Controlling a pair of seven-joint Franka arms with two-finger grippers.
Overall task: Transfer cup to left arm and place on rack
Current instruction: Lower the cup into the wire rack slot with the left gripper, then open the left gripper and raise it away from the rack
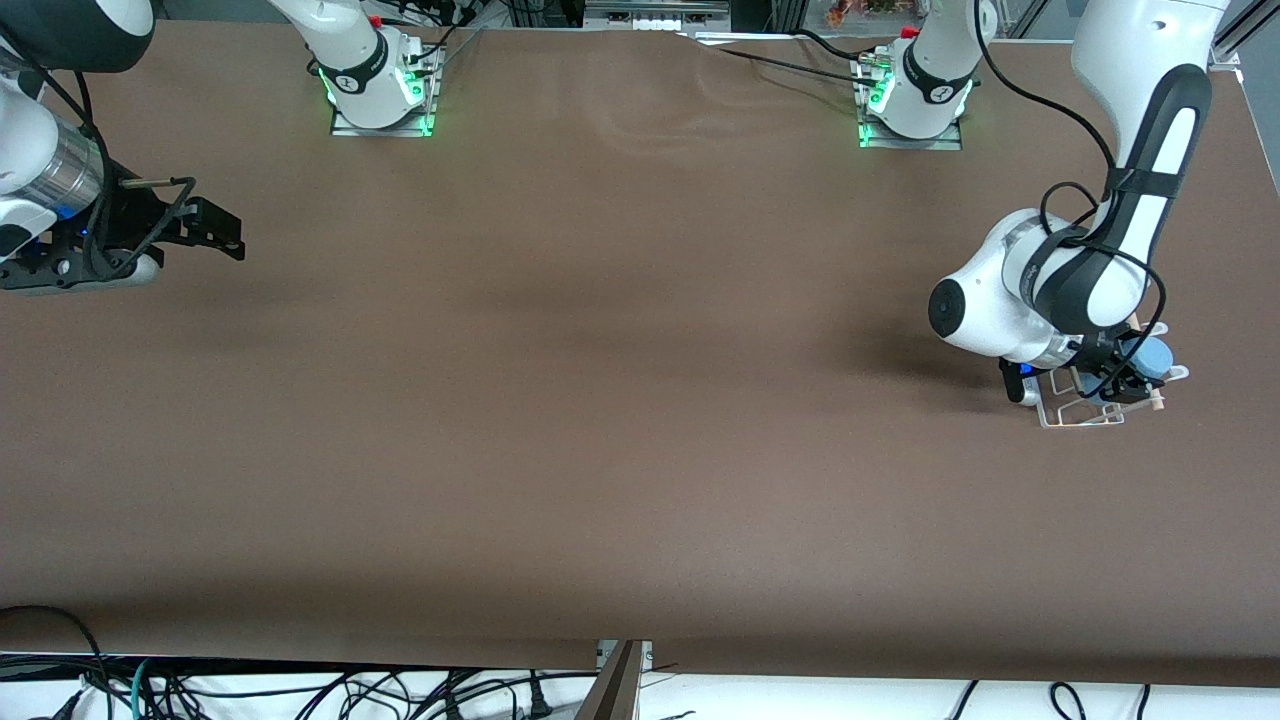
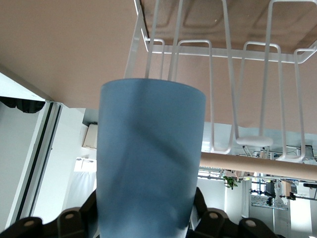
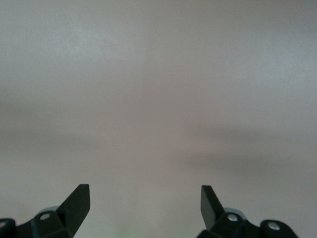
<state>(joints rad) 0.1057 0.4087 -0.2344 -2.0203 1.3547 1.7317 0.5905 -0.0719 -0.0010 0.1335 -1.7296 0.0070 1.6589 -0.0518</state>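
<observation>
Cup (image 2: 148,163) in left gripper (image 1: 1128,378), seemingly over rack (image 1: 1080,412)

Cup (image 2: 148,163) base cut off.

High front camera facing both bases; wrist cameras close, left's sharing the rack (image 1: 1090,405) (image 2: 247,49).

Left hand (image 1: 1128,378) hangs low, fingers apparently clamped; right hand (image 1: 215,232) waits raised, fingers (image 3: 78,201) spread wide.
</observation>
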